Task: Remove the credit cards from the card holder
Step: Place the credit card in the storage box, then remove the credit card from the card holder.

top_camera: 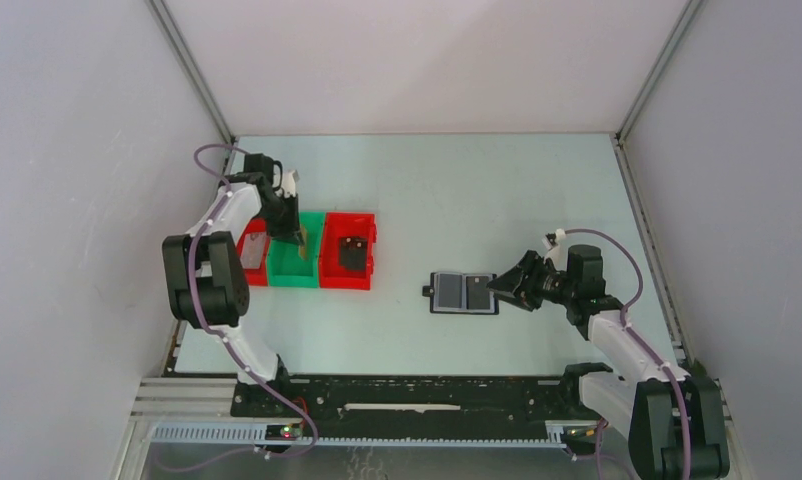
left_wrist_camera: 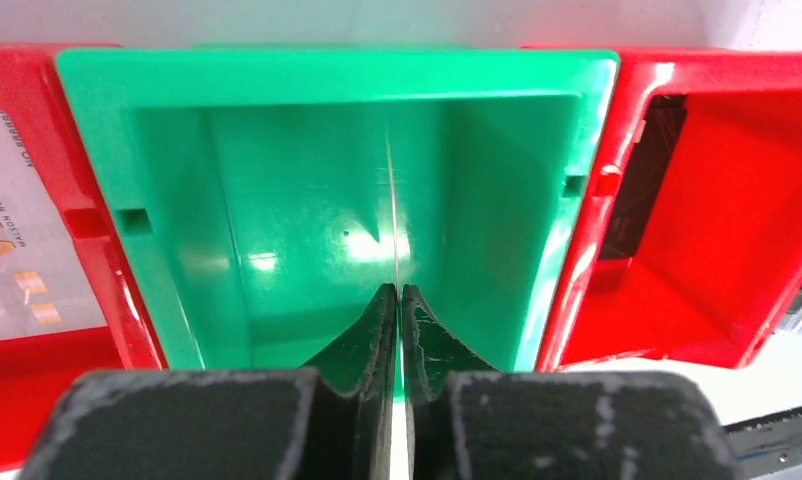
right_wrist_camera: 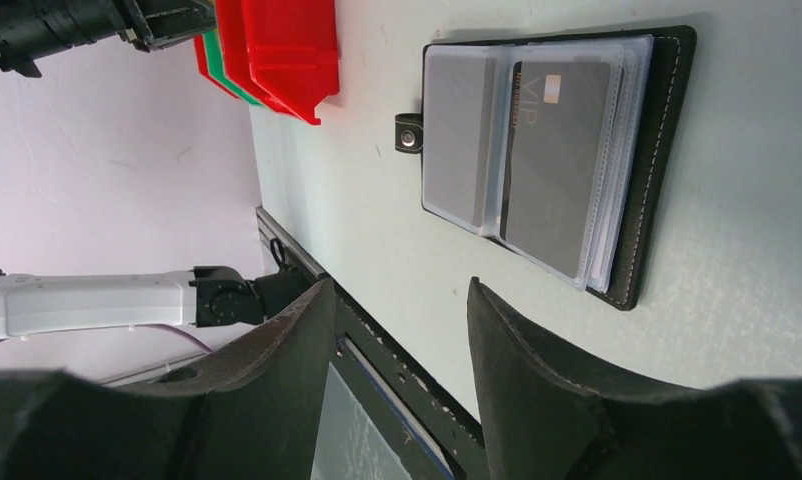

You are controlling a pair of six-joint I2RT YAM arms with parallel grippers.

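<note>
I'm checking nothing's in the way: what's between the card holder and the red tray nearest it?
Only bare table, between the red tray and the card holder, in the top view.

The top camera is looking down from above and behind my bases, far enough off to be taking in the whole tabletop (top_camera: 537, 200). My left wrist camera is peering down past my left gripper (left_wrist_camera: 398, 292) into the green tray (left_wrist_camera: 337, 70), very close. My right wrist camera, rolled sideways, is looking low across the tabletop past my right gripper (right_wrist_camera: 400, 290) at the nearby card holder (right_wrist_camera: 667, 150). All three views are sharing the red trays (right_wrist_camera: 287, 45).
</note>
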